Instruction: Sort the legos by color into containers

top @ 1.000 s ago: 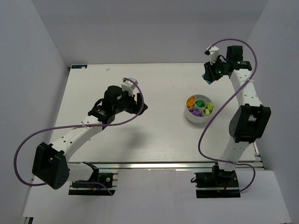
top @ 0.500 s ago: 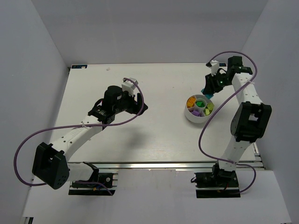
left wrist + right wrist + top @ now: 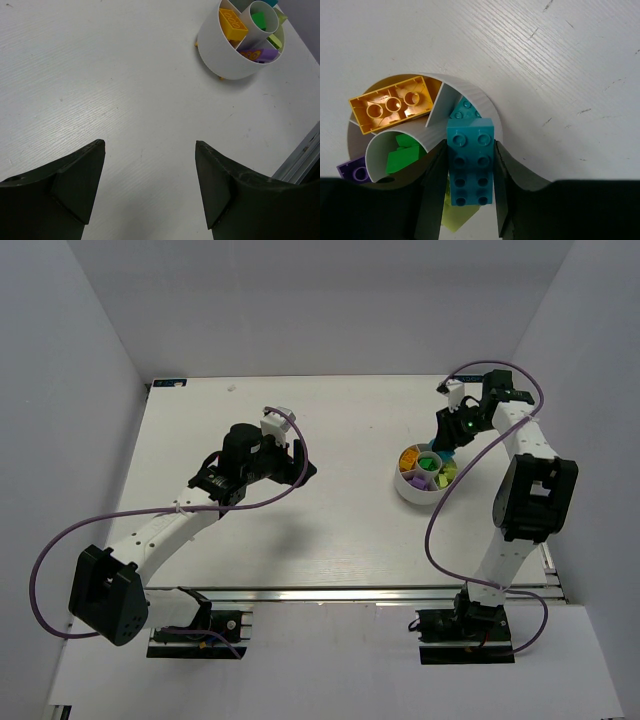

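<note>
The left gripper [image 3: 300,462] is seen over the white table [image 3: 330,530], at 9 o'clock of the bowl [image 3: 412,494] and well apart from it. Its jaws are spread wide and nothing is held between them.

In the bowl, seen from above, an orange brick [image 3: 409,456] is lodged in the compartment at 10 o'clock. A green brick [image 3: 428,461] is seated in the centre tube, a purple brick [image 3: 420,480] is kept at 7 o'clock, and a lime-yellow brick [image 3: 447,473] is found at 3 o'clock.

The right gripper [image 3: 447,437] is poised over the rim at 1 o'clock. Its jaws are drawn partly together and are clamped on the long sides of a cyan brick [image 3: 470,160], studs up. In the wrist view, a second cyan brick [image 3: 465,107] is seen lying in the compartment just beyond the held brick's tip. Whether the held brick touches the rim cannot be told.
</note>
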`<state>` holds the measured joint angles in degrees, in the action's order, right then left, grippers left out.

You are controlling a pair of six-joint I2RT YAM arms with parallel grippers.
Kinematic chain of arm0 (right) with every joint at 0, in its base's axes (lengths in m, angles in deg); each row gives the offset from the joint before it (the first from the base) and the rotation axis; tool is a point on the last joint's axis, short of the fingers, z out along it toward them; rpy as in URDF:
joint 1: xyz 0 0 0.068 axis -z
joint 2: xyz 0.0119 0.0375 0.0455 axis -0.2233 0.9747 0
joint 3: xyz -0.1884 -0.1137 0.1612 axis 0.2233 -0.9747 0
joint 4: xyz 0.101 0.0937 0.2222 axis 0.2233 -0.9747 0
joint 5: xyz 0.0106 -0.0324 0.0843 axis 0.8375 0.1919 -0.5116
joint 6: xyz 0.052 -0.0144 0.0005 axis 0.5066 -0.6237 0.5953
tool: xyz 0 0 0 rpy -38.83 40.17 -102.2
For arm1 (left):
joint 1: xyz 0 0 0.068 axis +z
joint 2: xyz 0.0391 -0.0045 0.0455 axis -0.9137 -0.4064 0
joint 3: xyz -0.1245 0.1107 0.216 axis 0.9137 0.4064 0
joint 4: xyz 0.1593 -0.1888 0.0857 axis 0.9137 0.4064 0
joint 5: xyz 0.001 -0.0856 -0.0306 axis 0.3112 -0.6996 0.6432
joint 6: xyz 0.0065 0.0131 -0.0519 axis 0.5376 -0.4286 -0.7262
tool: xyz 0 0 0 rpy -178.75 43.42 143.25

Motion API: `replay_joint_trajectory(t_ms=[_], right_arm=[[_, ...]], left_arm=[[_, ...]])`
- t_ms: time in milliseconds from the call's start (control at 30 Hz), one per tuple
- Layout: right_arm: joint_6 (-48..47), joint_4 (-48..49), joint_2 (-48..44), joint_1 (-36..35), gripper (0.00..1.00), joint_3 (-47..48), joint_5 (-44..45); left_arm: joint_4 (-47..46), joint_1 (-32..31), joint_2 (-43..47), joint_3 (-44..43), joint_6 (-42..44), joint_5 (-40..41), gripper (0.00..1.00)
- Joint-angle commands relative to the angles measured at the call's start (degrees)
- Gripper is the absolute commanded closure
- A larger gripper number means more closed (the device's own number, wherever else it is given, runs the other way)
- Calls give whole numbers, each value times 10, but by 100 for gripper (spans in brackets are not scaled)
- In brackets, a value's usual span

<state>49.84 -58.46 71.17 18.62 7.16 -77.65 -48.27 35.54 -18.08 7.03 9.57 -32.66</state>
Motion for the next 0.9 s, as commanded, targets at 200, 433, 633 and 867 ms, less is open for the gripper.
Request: replay_joint_trajectory(t_ms=[200,433,633,867], right_arm=[[5,9,14,-2,53,13,-46],[9,11,15,-1,28,27,-50],[27,45,-29,2,28,28,-15],[105,153,-155,10,15,-21,57]], left_arm=[[1,2,2,-10,8,-8,18],[3,2,0,-10,9,-3,18],[2,2,0,-10,10,-3,18],[-1,2,7,-4,13,9,18]])
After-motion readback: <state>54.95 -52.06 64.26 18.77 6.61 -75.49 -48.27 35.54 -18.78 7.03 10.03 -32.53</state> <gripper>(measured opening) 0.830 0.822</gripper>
